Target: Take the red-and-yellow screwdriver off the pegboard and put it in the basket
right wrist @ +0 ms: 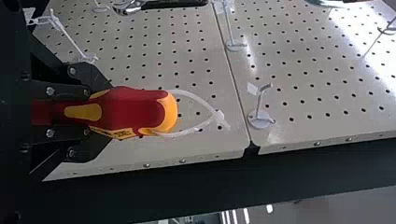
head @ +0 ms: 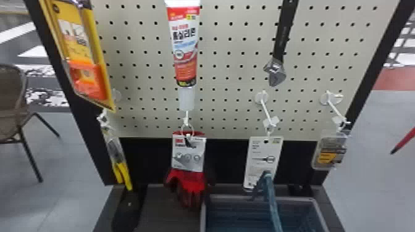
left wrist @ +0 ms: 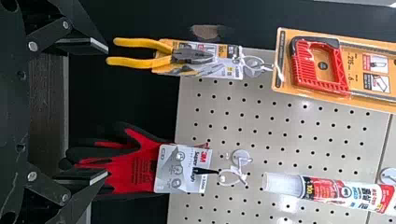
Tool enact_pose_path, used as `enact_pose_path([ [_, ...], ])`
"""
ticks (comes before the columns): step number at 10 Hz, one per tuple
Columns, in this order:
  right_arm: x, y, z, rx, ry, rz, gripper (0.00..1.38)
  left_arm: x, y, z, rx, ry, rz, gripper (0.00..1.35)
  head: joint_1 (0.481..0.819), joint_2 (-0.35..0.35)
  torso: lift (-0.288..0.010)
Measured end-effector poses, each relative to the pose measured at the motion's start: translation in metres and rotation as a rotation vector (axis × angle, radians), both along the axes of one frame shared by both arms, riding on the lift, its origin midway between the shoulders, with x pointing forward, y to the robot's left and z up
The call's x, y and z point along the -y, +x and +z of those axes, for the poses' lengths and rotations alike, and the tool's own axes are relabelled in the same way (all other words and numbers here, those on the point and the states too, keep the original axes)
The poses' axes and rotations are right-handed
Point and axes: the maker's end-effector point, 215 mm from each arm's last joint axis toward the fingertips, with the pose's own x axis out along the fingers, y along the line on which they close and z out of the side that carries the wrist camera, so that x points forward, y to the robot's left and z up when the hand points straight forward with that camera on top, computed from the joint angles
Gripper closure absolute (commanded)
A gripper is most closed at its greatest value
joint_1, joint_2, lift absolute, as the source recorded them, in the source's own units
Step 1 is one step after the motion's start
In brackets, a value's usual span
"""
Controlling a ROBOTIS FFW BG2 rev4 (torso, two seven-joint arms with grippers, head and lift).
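At the right edge of the head view, a red shaft with a dark tip, apparently the screwdriver's (head: 405, 140), points down and inward beside the pegboard (head: 228, 89). In the right wrist view my right gripper (right wrist: 88, 112) is shut on the red-and-yellow screwdriver (right wrist: 140, 109); the white loop at its handle end hangs on no hook. The basket (head: 262, 196) stands low in front of the board, right of centre. My left gripper (left wrist: 103, 111) is open and holds nothing, its fingers near the yellow-handled pliers and red glove.
Pliers (head: 122, 172), a red glove (head: 188, 185), a carded item (head: 264, 154) and a small pack (head: 330, 152) hang on the lower hooks. A teal item (head: 270, 197) extends over the basket. Higher up are a tube (head: 185, 46) and a wrench (head: 276, 71).
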Motion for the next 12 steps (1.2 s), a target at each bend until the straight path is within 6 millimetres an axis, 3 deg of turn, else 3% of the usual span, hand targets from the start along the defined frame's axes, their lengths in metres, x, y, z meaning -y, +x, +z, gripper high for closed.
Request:
enact_pose_path([
  [7, 0.019, -0.01, -0.076, -0.08, 0.202, -0.107, 1.15, 0.001, 0.001, -0.002, -0.004, 0.004, -0.002, 0.34, 0.549, 0.0, -0.1],
  [12, 0.002, -0.003, -0.115, -0.126, 0.316, -0.091, 1.15, 0.001, 0.001, -0.003, -0.007, 0.008, -0.003, 0.34, 0.549, 0.0, -0.1],
])
